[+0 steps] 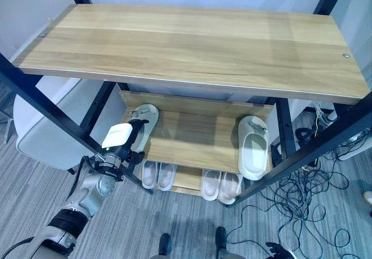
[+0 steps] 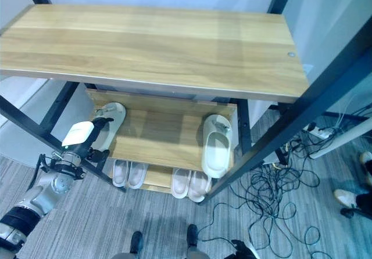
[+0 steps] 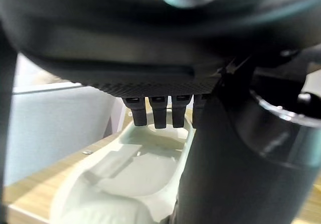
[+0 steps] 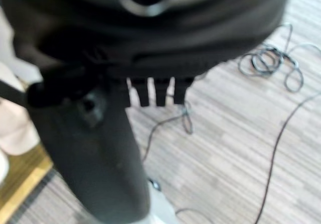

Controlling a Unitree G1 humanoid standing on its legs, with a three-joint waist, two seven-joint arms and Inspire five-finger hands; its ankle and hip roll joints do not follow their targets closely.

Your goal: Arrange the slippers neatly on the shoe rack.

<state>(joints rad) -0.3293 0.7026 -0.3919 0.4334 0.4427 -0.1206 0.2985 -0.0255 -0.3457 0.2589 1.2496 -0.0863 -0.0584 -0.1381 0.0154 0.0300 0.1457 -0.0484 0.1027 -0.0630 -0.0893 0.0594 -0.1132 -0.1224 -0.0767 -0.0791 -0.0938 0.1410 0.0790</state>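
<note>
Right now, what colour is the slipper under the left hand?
Pale cream-green slipper, clearest in the left wrist view, beneath the left hand.

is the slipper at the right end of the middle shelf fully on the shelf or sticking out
Sticking out. The right slipper lies sole down on the middle shelf, but its near end overhangs the front edge.

Matt pale foam-like slippers (image 1: 253, 148) on smooth wood-grain shoe rack (image 1: 192, 44)

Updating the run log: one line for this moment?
left hand: open over left slipper | middle shelf | right slipper placed | right hand: idle
</note>
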